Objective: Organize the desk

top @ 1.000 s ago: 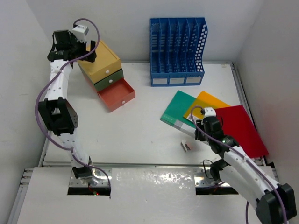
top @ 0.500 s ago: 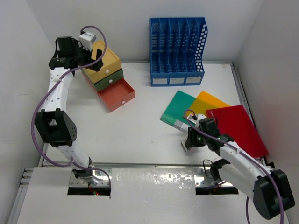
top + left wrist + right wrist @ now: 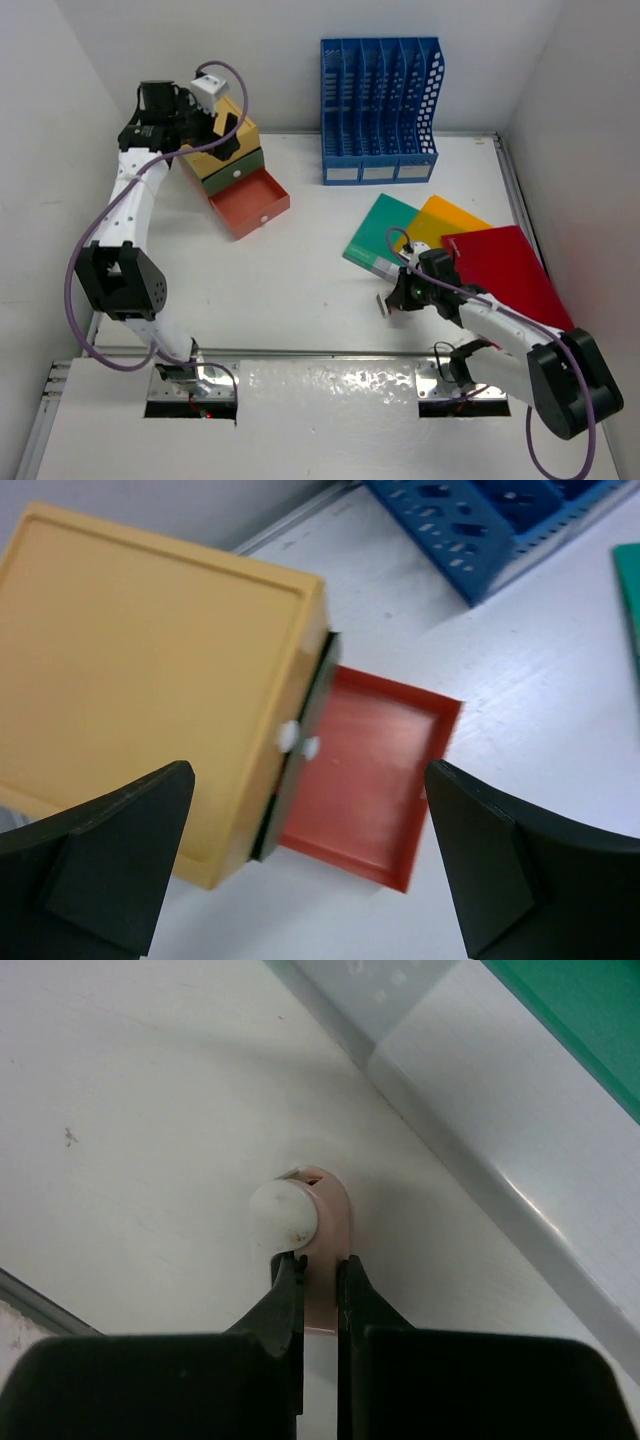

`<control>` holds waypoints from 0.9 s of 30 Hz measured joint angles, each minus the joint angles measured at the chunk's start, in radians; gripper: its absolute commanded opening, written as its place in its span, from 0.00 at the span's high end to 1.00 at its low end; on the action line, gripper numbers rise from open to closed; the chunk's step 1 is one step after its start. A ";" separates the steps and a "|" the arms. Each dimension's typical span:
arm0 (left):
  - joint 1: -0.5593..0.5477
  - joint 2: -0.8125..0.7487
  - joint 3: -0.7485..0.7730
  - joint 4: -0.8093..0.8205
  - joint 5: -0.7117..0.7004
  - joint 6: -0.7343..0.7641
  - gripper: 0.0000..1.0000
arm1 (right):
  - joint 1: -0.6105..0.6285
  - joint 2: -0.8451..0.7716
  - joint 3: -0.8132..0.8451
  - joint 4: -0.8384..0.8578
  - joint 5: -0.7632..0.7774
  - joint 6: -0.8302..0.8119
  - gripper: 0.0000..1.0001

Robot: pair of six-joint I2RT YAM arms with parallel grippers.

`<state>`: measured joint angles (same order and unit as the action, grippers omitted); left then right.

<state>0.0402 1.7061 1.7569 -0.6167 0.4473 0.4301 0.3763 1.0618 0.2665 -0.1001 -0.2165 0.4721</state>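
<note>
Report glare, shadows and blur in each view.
Top external: even light, with glare on the shiny strip at the near edge. Left wrist: the yellow drawer box is motion-blurred; the left end effector's fingers are dark, crisp-edged shapes. Right wrist: a soft shadow rings the small pinkish piece between the right end effector's fingers; a highlight streaks the folder edge.

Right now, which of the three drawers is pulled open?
The bottom, red drawer: it sticks out, tray exposed, while the yellow drawer and green drawer sit closed.

Left hand (image 3: 312,855) high, fingers spread wide — right hand (image 3: 320,1272) low, fingers pinched on a thin pink piece (image 3: 335,1228)
</note>
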 measured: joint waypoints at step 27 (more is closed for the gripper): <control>-0.431 -0.343 -0.579 -0.268 0.324 0.549 0.00 | 0.196 0.155 0.190 0.285 -0.091 -0.079 1.00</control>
<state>-0.3904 1.3632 1.1774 -0.8848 0.7712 0.9794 0.5728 1.2167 0.4561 0.1852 -0.3077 0.3935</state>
